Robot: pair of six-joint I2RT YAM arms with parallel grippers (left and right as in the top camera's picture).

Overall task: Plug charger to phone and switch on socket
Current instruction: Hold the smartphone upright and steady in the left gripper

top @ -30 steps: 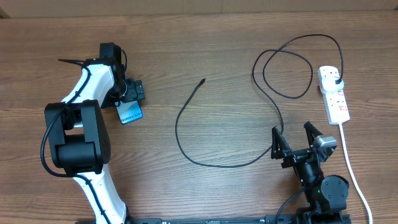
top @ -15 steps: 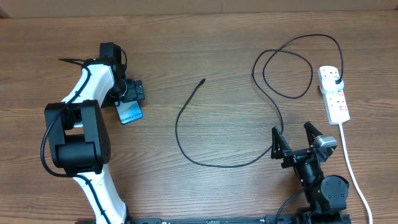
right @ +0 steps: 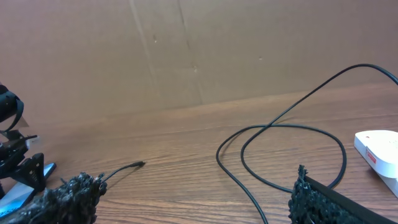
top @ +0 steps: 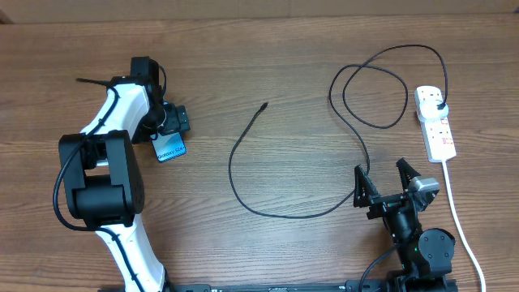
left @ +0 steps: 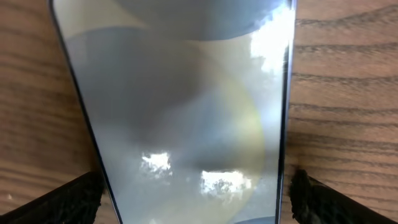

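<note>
Well, early step. Left end effector (left: 199, 202) wide open over phone (top: 169, 148), not gripping. Right end effector (top: 379, 169) wide open, empty, near charger (top: 243, 195). Socket (top: 435, 122) far right. Next: grab charger tip, bring to phone.

Nothing can be read with certainty. In the overhead view the phone (top: 169, 148), at about 9 o'clock on the counter (top: 284, 97), shows a short line of letters on its blue screen, but they are too small to make out. The white power strip (top: 436, 128), at about 3 o'clock, carries small red marks on its face, and these are not legible either. In the left wrist view the glass of the phone (left: 186, 124) gives only pale reflections.
</note>
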